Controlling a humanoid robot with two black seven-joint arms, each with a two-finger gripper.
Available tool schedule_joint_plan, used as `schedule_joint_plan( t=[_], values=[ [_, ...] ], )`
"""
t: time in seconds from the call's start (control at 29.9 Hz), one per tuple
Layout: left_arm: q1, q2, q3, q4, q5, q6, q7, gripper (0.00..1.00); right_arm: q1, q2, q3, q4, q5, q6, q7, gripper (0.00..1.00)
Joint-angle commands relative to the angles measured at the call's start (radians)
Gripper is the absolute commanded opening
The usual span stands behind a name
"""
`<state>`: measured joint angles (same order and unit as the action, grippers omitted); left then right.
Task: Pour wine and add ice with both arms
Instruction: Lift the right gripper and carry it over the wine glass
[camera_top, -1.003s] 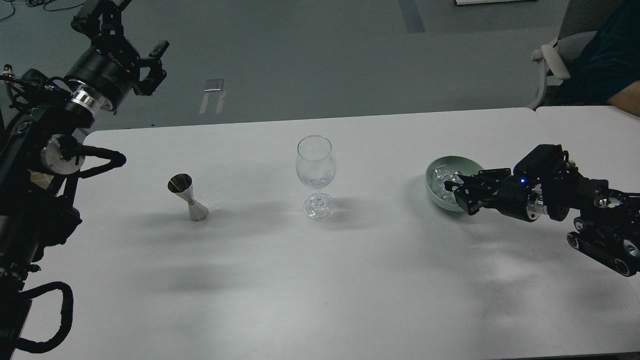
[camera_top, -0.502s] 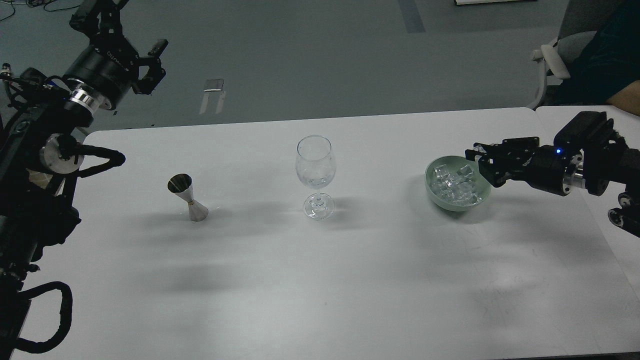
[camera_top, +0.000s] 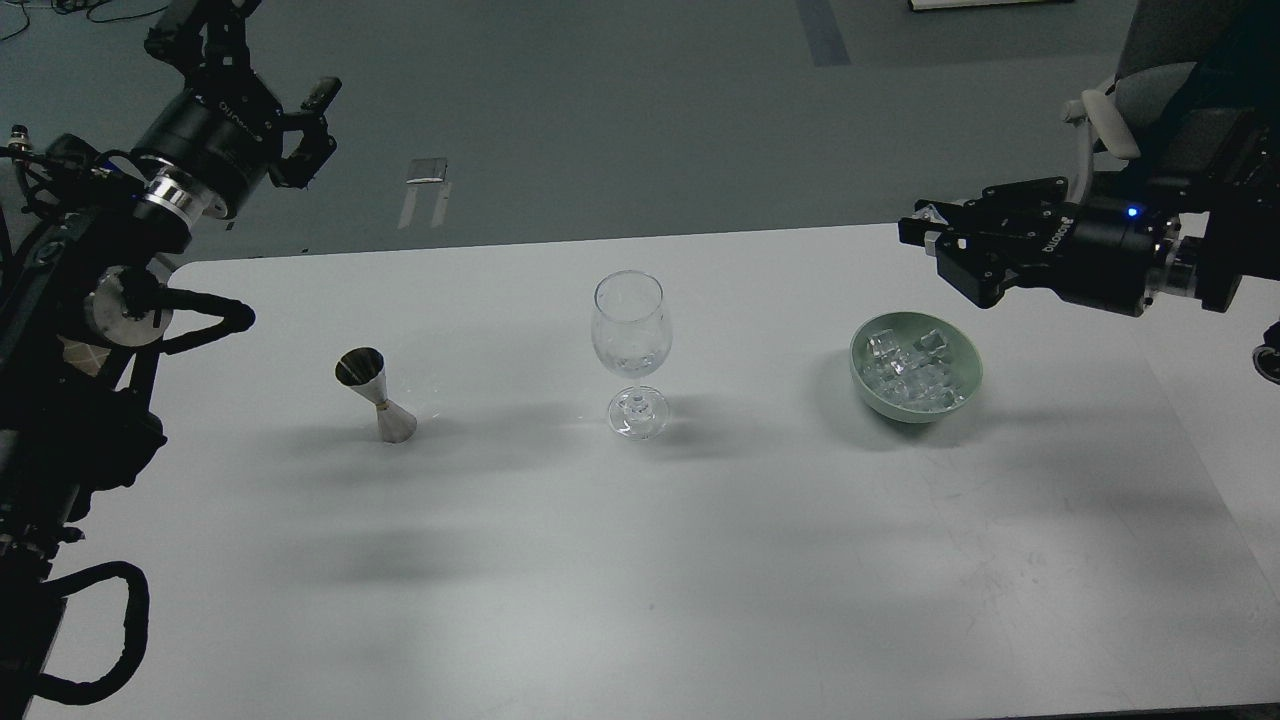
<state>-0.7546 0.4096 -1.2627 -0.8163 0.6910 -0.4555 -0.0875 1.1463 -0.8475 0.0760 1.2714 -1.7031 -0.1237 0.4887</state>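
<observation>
A white table (camera_top: 640, 560) fills the near ground, bare at six o'clock; farther in, a steel jigger (camera_top: 376, 396) stands upright at nine o'clock, a clear stemmed glass (camera_top: 631, 352) stands at the centre, and a pale green bowl (camera_top: 966, 352) sits at three o'clock, the three well apart in a row. The ice (camera_top: 908, 368) lies heaped in that bowl — many small glinting cubes — and something pale and glinting shows low in the glass, though whether it is ice or only a reflection cannot be told. Beyond the bowl, at about two o'clock, the right gripper (camera_top: 930, 238) hangs in the air above and behind the rim, touching nothing; a small pale glint sits at its tip, but whether it pinches a cube or is merely narrowed on air cannot be told. Farthest off, at ten o'clock, the left gripper (camera_top: 305, 125) is raised clear of the table with its fingers parted and empty. The step in hand looks to be moving ice from bowl to glass, and doing it well likely means carrying level toward nine o'clock, arriving above the glass's mouth — not against its rim, since a tall stemmed glass tips easily — and releasing low so the cube drops straight in.
</observation>
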Motion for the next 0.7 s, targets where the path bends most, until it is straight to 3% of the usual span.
schedule_joint_plan(
  t=[0.0, 0.43, 0.67],
  values=[
    [-0.003, 0.000, 0.000, 0.000, -0.001, 0.000, 0.000, 0.98, 0.087, 0.065, -0.013, 0.000, 0.002, 0.062, 0.000, 0.04],
    [-0.008, -0.003, 0.000, 0.000, -0.001, 0.000, 0.002, 0.98, 0.458, 0.386, -0.255, -0.092, 0.178, 0.228, 0.000, 0.04],
    [-0.008, -0.003, 0.000, 0.000, -0.001, 0.000, 0.002, 0.98, 0.569, 0.496, -0.309, -0.208, 0.221, 0.418, 0.000, 0.05]
  ],
)
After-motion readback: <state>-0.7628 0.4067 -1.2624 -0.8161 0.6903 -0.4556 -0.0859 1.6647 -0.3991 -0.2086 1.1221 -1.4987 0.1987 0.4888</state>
